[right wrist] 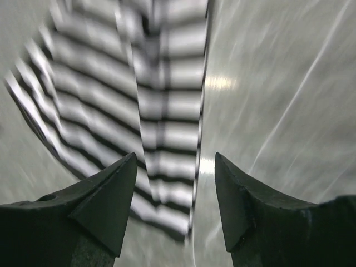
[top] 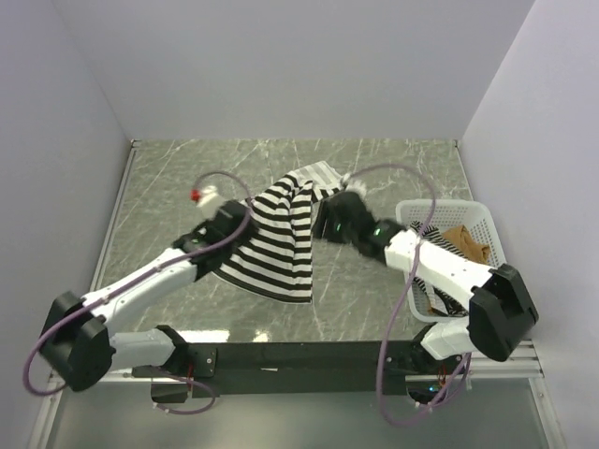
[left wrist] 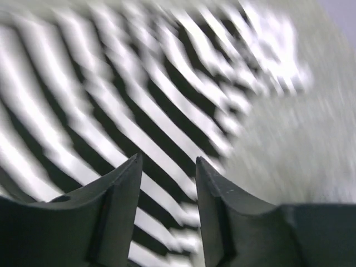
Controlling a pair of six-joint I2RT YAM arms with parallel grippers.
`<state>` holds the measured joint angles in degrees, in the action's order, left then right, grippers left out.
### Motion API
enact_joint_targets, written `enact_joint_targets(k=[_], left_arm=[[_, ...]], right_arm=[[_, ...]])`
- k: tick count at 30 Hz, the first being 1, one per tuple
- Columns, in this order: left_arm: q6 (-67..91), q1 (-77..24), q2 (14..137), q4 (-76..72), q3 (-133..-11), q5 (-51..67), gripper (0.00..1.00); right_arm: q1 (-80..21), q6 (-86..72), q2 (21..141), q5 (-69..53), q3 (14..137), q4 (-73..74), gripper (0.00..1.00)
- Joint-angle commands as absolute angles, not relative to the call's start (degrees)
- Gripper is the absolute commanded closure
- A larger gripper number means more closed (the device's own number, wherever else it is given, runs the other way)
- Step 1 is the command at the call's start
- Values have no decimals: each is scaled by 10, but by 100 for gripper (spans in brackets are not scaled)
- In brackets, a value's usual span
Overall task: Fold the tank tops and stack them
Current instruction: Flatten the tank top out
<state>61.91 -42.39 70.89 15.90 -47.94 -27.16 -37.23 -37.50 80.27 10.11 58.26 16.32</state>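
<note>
The wide-striped black-and-white tank top (top: 276, 238) lies rumpled on the grey marble table, its top end near both grippers. It fills the left wrist view (left wrist: 139, 100) and shows in the right wrist view (right wrist: 167, 105), blurred in both. My left gripper (top: 232, 218) is at its upper left edge; its jaws (left wrist: 168, 161) are open above the cloth with nothing between them. My right gripper (top: 332, 217) is at its upper right edge, open (right wrist: 175, 158) and empty. The tan-brown top (top: 466, 241) lies in the basket, with striped fabric (top: 426, 229) beside it.
A white lattice basket (top: 489, 217) stands at the right edge of the table, next to the right arm. White walls close in the table at the back and both sides. Bare marble (top: 187, 173) lies to the far left.
</note>
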Motion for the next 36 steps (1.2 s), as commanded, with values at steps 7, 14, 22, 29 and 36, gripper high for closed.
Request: enact_joint_targets(k=[7,14,22,29,36], left_arm=[[551,-244,653,196,-407,-361,45],[519,-154,686,164,-389,-331,47],[503,-100,695,147,-381,-304,48],[517,-90,706,134,-365,-302,49],[506,-89,684,110,-340,-238,50]], right_arm=[[-541,-518,766,152,381,133,38],[-578,-557,788,150,371,100,38],[-634,-589,864,203,410,149,51],[-663,-609,911,252,427,201,85],[-644,-632,821,313,399,289,100]])
